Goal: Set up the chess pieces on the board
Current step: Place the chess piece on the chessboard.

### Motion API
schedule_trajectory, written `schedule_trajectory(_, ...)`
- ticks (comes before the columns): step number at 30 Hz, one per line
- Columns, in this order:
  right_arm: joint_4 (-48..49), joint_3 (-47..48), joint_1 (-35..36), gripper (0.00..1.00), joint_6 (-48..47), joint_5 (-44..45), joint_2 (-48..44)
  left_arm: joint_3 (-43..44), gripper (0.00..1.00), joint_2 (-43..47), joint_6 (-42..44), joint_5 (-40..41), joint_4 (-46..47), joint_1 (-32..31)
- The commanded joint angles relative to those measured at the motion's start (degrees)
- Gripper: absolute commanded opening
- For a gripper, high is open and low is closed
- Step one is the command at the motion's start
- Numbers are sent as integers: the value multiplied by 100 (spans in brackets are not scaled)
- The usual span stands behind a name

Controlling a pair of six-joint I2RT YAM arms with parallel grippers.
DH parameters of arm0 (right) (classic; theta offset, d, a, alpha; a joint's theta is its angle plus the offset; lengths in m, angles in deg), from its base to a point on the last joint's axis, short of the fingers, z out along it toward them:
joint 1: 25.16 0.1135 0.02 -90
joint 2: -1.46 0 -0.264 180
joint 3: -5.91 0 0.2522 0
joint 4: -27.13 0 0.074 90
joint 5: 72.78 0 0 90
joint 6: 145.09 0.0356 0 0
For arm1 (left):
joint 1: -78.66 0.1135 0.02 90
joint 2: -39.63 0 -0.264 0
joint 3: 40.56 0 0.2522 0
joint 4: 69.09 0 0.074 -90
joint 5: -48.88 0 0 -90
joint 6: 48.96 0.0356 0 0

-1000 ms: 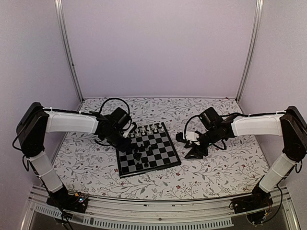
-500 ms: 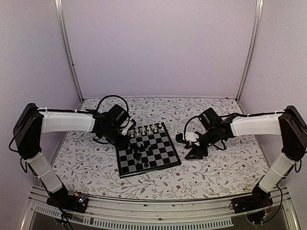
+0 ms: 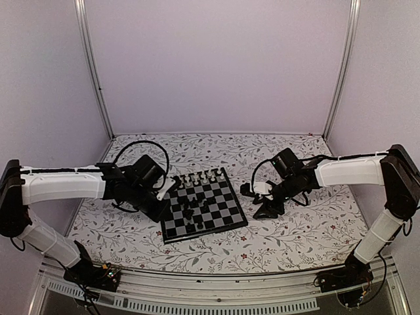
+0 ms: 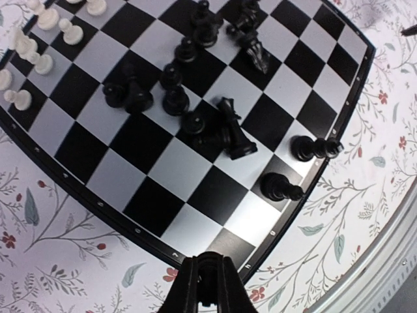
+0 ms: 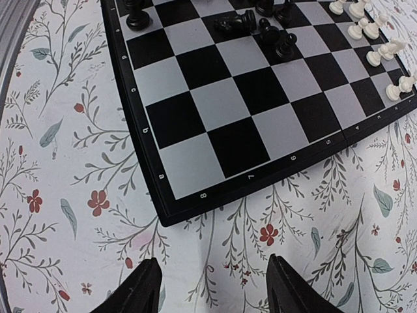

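The board [image 3: 197, 237] lies mid-table. White chess pieces [image 3: 200, 177] line its far edge, and black chess pieces [image 3: 193, 210] are jumbled in the middle, some tipped over. My left gripper [image 3: 161, 210] hangs over the board's near left corner. Its fingers [image 4: 186, 290] are pinched on a small dark thing that looks like a black piece. In the left wrist view the board's rim [image 4: 85, 195], the black pieces [image 4: 195, 111] and the white pieces [image 4: 39, 39] show below. My right gripper [image 5: 208, 287] stands open over the cloth just off the board [image 5: 140, 150], nothing between its fingers.
Floral tablecloth [image 3: 295, 236] surrounds the board on all sides. The right gripper [image 3: 256, 200] hovers low, right of the board. Metal posts [image 3: 92, 65] and walls close the back and sides. A rail [image 3: 216, 289] runs along the near edge.
The left gripper closed at the board's left edge. The left arm then drew back toward the near left. The right arm has stayed put.
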Motion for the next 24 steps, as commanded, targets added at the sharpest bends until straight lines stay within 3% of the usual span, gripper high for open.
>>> schedule_trajectory(1, -41, 72, 38, 58, -64, 21, 71, -54, 5, -195, -266, -5, -62, -244)
schedule_trajectory(24, -61, 71, 37, 57, -82, -16, 7, -138, 7, -713, -881, -55, -189, -612)
